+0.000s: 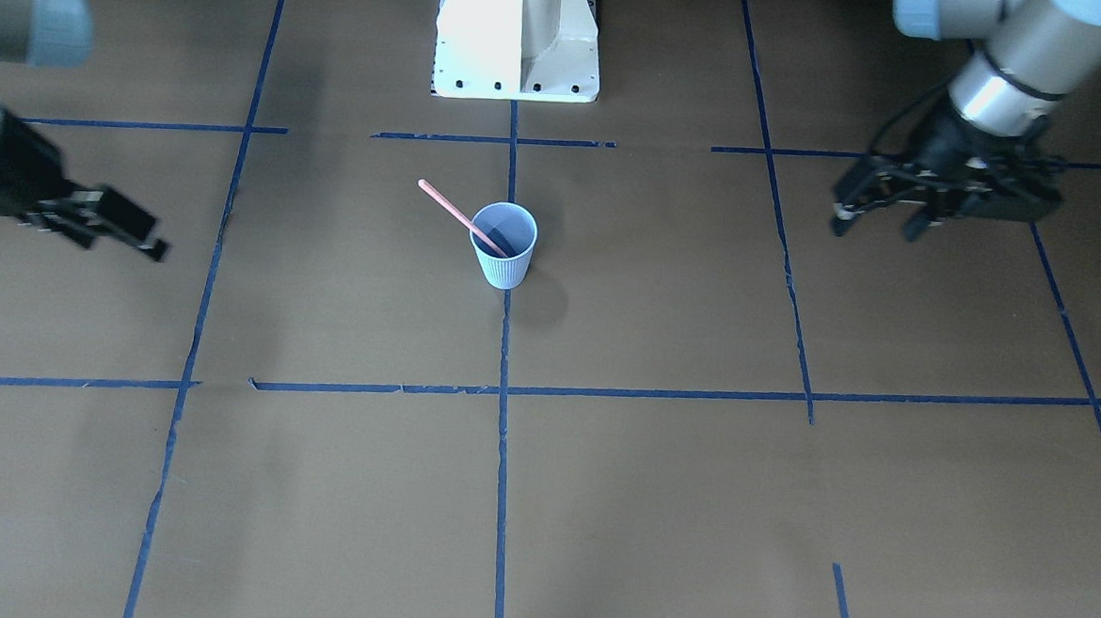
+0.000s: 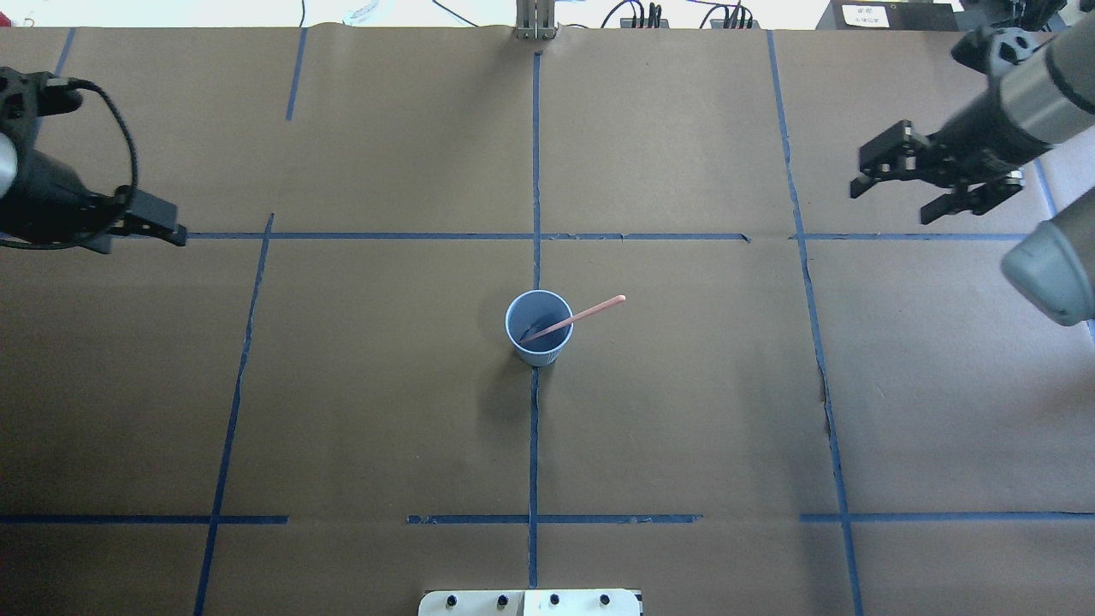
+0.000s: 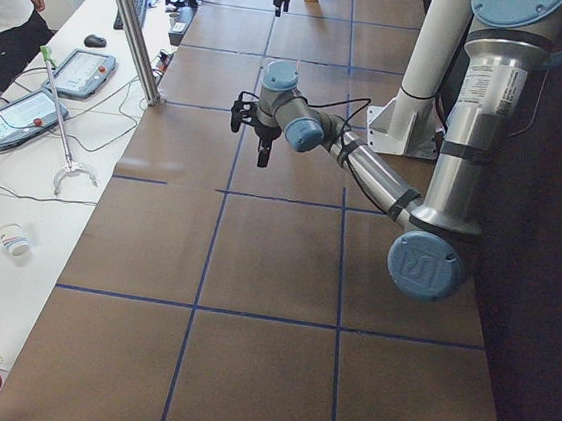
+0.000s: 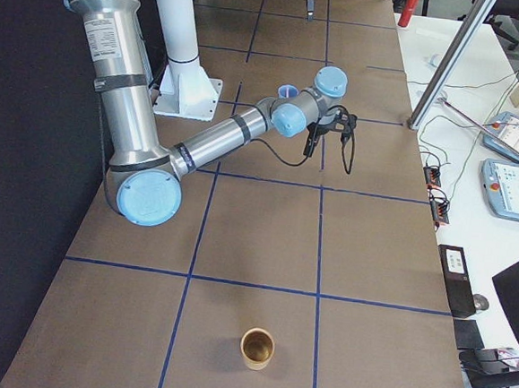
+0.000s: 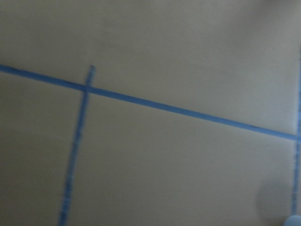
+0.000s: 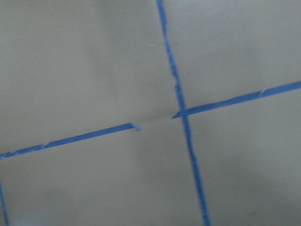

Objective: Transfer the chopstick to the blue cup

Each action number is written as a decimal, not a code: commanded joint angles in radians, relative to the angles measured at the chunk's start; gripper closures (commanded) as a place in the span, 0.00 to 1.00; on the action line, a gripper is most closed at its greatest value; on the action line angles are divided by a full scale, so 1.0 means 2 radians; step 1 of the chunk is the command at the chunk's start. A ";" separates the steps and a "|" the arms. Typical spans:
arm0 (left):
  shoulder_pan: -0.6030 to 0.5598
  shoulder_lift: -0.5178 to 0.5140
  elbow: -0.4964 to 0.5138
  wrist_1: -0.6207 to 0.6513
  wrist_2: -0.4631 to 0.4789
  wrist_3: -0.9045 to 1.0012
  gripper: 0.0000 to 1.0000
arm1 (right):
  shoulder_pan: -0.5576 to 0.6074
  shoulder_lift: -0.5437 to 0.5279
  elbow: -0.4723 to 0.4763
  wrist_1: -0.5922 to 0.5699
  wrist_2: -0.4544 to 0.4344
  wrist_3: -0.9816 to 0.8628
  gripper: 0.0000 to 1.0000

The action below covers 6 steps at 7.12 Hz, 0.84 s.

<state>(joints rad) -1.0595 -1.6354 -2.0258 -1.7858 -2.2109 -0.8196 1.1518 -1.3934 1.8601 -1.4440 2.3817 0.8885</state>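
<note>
The blue cup [image 1: 504, 261] [image 2: 539, 349] stands upright on the centre tape line of the brown table. The pinkish chopstick [image 1: 457, 214] [image 2: 590, 312] leans inside it, its lower end on the cup's floor and its upper end sticking out over the rim. My left gripper [image 1: 875, 224] [image 2: 175, 233] hovers far off to the robot's left, open and empty. Equally far out on the other side is my right gripper [image 1: 153, 249] [image 2: 890, 201], fingers apart and holding nothing. Both wrist views show only table and blue tape, but for a bit of the blue cup in the left one's corner.
The white robot base [image 1: 518, 34] sits behind the cup. A brown cup [image 4: 257, 348] stands near the table's right end. A side bench holds pendants [image 3: 79, 71], cables and a small paper cup [image 3: 14, 240]; a person [image 3: 6, 1] stands there.
</note>
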 commanded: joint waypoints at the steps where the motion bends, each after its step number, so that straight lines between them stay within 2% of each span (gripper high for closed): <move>1: -0.140 0.049 0.022 0.059 -0.040 0.280 0.00 | 0.107 -0.091 -0.004 -0.034 -0.007 -0.250 0.00; 2: -0.197 0.048 0.031 0.134 -0.040 0.411 0.00 | 0.167 -0.106 -0.004 -0.090 -0.008 -0.383 0.00; 3: -0.228 0.048 0.056 0.156 -0.037 0.486 0.00 | 0.211 -0.110 -0.007 -0.150 -0.019 -0.494 0.00; 4: -0.263 0.047 0.099 0.154 -0.041 0.531 0.00 | 0.242 -0.119 -0.023 -0.176 -0.046 -0.592 0.00; 6: -0.266 0.045 0.146 0.156 -0.056 0.548 0.00 | 0.261 -0.129 -0.049 -0.173 -0.037 -0.608 0.00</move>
<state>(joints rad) -1.5784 -1.5427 -1.7916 -1.4784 -2.3004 0.2474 1.6388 -1.6391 1.7897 -1.7837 2.3015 -0.2844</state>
